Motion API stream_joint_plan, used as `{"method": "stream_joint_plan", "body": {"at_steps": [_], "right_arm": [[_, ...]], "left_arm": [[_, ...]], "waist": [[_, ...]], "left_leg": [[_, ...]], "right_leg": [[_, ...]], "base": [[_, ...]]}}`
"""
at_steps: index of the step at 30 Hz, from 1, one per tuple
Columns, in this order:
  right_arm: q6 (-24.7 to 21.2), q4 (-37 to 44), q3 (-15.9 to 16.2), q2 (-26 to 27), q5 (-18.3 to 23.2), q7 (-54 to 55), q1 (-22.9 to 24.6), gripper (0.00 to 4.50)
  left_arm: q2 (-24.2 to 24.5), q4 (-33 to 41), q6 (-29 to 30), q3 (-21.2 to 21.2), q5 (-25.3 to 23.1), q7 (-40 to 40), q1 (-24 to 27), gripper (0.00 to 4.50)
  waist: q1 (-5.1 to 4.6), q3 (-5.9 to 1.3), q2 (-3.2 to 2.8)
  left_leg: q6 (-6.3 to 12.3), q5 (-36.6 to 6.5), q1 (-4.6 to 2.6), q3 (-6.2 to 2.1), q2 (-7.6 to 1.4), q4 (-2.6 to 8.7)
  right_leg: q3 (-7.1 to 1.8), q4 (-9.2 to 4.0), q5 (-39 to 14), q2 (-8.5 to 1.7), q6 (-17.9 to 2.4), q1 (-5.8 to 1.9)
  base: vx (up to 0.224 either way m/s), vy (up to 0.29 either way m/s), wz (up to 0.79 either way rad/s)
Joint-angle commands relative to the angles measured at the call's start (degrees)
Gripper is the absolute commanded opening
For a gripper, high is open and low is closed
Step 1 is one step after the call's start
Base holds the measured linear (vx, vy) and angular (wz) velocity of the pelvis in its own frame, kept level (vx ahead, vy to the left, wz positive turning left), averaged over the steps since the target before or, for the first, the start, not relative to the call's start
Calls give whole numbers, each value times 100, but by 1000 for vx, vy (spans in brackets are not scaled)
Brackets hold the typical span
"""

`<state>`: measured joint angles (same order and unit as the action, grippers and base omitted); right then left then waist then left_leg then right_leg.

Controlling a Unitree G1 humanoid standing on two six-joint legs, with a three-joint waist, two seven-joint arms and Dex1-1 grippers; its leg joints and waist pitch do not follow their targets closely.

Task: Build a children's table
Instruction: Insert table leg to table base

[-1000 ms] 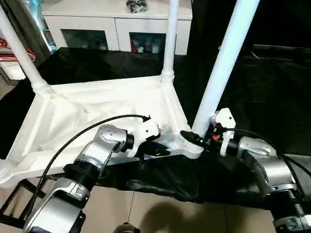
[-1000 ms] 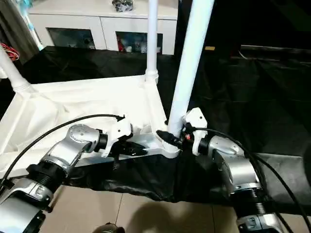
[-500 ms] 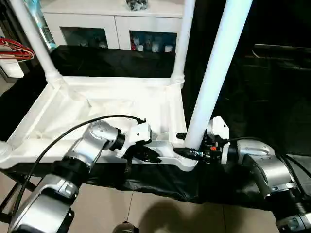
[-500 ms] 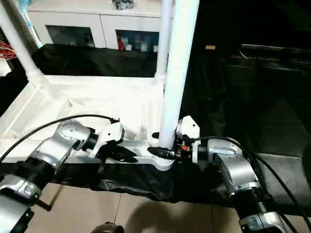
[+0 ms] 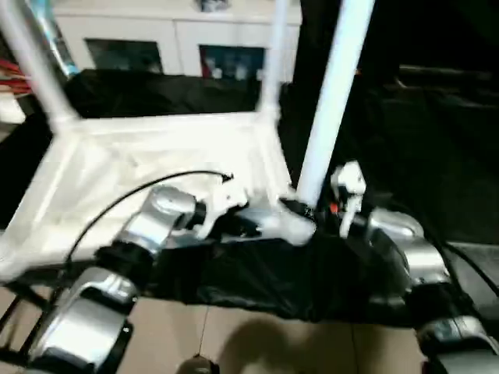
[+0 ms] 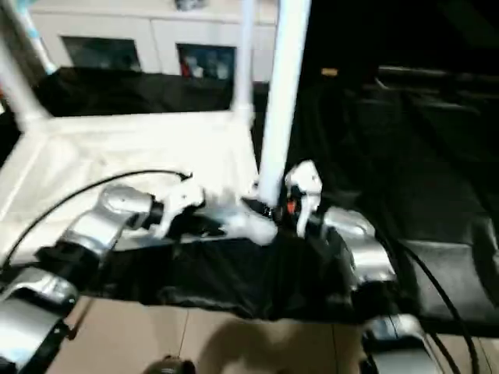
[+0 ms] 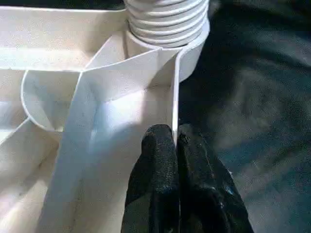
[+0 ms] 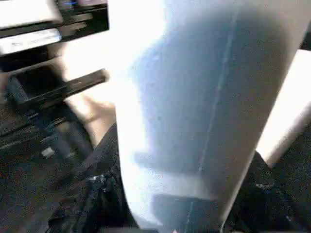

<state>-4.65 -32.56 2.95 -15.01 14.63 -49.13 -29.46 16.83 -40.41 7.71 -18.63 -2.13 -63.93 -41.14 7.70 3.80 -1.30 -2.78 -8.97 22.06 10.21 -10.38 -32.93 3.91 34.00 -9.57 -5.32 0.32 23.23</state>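
The white tabletop (image 5: 148,152) lies underside up on a black-covered surface. Three white legs stand in its corner sockets: one at the far left (image 5: 35,74), one at the back (image 5: 273,62), and a near one (image 5: 331,101) at the front right corner. My right gripper (image 5: 308,209) is shut on the near leg (image 8: 194,97) just above its socket, a black finger (image 8: 97,204) on each side. The left gripper (image 7: 173,145) is shut on the tabletop's thin front rim (image 7: 174,97), close to that leg's ribbed base (image 7: 165,19).
A white cabinet with glass doors (image 5: 179,39) stands behind the work. Black cloth (image 5: 257,273) hangs over the front edge above a tiled floor (image 5: 234,335). Dark furniture (image 6: 421,117) lies to the right. A black cable (image 5: 132,199) loops over my left forearm.
The whole picture has shifted and blurred, so the camera has moved. Both grippers keep their holds, the left on the rim and the right on the near leg.
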Motion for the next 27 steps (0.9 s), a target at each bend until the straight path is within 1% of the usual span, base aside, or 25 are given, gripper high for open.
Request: {"method": "stream_joint_plan", "body": {"at_steps": [1, 2, 3, 4, 5, 7, 9, 10, 11, 12, 13, 15, 16, 17, 18, 20, 21, 22, 23, 24, 25, 27], "right_arm": [[-14, -602, 40, 183, -304, 629, -4, 194], [99, -778, -26, 287, -341, 866, -90, 194], [128, -822, -43, 315, -347, 910, -110, 194], [200, -914, -66, 382, -376, 1029, -146, 194], [227, -945, -69, 407, -392, 1078, -157, 194], [376, -1051, -54, 548, -470, 1287, -169, 194], [388, -1014, -72, 600, -418, 1243, -131, 194], [390, -979, -77, 604, -395, 1191, -104, 194], [365, -933, -78, 592, -366, 1113, -72, 194], [378, -940, -84, 590, -359, 1074, -66, 194], [377, -896, -72, 553, -333, 938, -31, 194], [333, -846, -58, 475, -255, 625, 19, 194], [312, -810, -35, 402, -198, 375, 55, 194], [312, -810, -35, 402, -198, 375, 55, 194], [276, -697, 33, 296, -127, 4, 126, 194], [207, -611, 83, 225, -82, -258, 172, 194], [129, -520, 135, 150, -44, -516, 219, 194], [118, -469, 175, 89, -51, -692, 250, 194], [111, -453, 199, 39, -64, -815, 257, 194], [118, -464, 206, 15, -80, -864, 249, 194], [138, -506, 192, -15, -91, -884, 211, 194], [120, -541, 161, -63, -91, -885, 151, 194]], "left_arm": [[-152, 377, 249, 373, 0, 766, -193, 0], [-286, 458, 380, 433, -68, 1150, -176, 0], [-319, 474, 408, 446, -87, 1247, -172, 0], [-422, 518, 492, 495, -130, 1535, -152, 0], [-467, 536, 529, 519, -145, 1660, -140, 0], [-705, 778, 812, 582, -237, 2252, 6, 0], [-752, 931, 733, 490, -266, 2273, 122, 0], [-749, 993, 698, 441, -246, 2198, 180, 0], [-724, 1038, 633, 397, -213, 2070, 225, 0], [-712, 1081, 622, 377, -198, 2008, 257, 0], [-667, 1107, 550, 366, -156, 1866, 282, 0], [-586, 1165, 476, 364, -54, 1590, 317, 0], [-513, 1214, 395, 336, -1, 1382, 342, 0], [-513, 1214, 395, 336, -1, 1382, 342, 0], [-421, 1303, 314, 292, 103, 1053, 395, 0], [-353, 1382, 293, 258, 202, 799, 443, 0], [-259, 1449, 243, 201, 307, 485, 492, 0], [-162, 1479, 162, 134, 335, 262, 523, 0], [-72, 1477, 56, 69, 331, 78, 535, 0], [-26, 1459, -2, 33, 312, -3, 532, 0], [32, 1418, -54, 18, 296, -92, 515, 0], [104, 1334, -128, 18, 269, -204, 470, 0]], "waist": [[-9, -345, 30], [-18, -355, 43], [-22, -356, 38], [-16, -368, 44], [-3, -377, 25], [21, -395, 31], [33, -395, 41], [28, -389, 43], [27, -389, 43], [12, -385, 47], [8, -388, 17], [17, -385, 13], [19, -382, 23], [26, -387, 20], [30, -383, 34], [40, -388, 21], [37, -380, 39], [62, -390, 28], [71, -401, 21], [73, -400, 20], [76, -396, 16], [69, -389, 10]], "left_leg": [[-102, -2045, -95, -135, -301, 500], [-54, -1901, -93, -113, -292, 481], [-37, -1831, -97, -106, -291, 473], [35, -1663, -84, -93, -279, 449], [74, -1559, -77, -93, -271, 440], [236, -1245, -71, -69, -274, 408], [313, -1202, -65, -68, -260, 402], [386, -1251, -47, -70, -260, 407], [387, -1268, -43, -78, -261, 416], [380, -1326, -45, -83, -269, 424], [344, -1435, -74, -85, -284, 431], [317, -1519, -84, -82, -282, 433], [291, -1546, -82, -83, -292, 441], [286, -1559, -84, -84, -290, 441], [295, -1557, -83, -83, -289, 442], [299, -1509, -85, -79, -299, 437], [318, -1512, -89, -78, -298, 441], [337, -1442, -82, -75, -306, 432], [348, -1421, -91, -71, -306, 423], [358, -1409, -89, -69, -309, 425], [352, -1420, -88, -66, -305, 422], [282, -1540, -96, -67, -307, 435]], "right_leg": [[-256, -426, -1889, -417, -1271, -204], [-254, -413, -1689, -413, -1320, -210], [-254, -410, -1604, -413, -1350, -209], [-252, -398, -1413, -403, -1379, -230], [-248, -385, -1288, -400, -1393, -245], [-235, -343, -771, -373, -1479, -266], [-230, -352, -751, -372, -1471, -281], [-224, -361, -848, -368, -1437, -285], [-218, -367, -907, -371, -1405, -298], [-219, -378, -1031, -374, -1367, -292], [-223, -403, -1166, -371, -1354, -274], [-226, -412, -1249, -366, -1351, -272], [-232, -401, -1235, -362, -1346, -269], [-233, -397, -1214, -359, -1341, -273], [-231, -397, -1201, -362, -1352, -273], [-234, -377, -1129, -364, -1385, -269], [-231, -385, -1136, -357, -1395, -268], [-230, -361, -1080, -359, -1410, -275], [-228, -354, -1009, -352, -1433, -263], [-228, -349, -981, -355, -1451, -266], [-228, -351, -997, -358, -1464, -261], [-229, -360, -1164, -360, -1460, -253]], "base": [[0, 0, 0], [0, 0, 0], [0, 0, 0], [0, 0, 0], [0, 0, 0], [0, 0, 0], [0, 0, 0], [0, 0, 0], [0, 0, 0], [0, 0, 0], [0, 0, 0], [0, 0, 0], [0, 0, 0], [0, 0, 0], [0, 0, 0], [0, 0, 0], [0, 0, 0], [0, 0, 0], [0, 0, 0], [0, 0, 0], [0, 0, 0], [0, 0, 0]]}}
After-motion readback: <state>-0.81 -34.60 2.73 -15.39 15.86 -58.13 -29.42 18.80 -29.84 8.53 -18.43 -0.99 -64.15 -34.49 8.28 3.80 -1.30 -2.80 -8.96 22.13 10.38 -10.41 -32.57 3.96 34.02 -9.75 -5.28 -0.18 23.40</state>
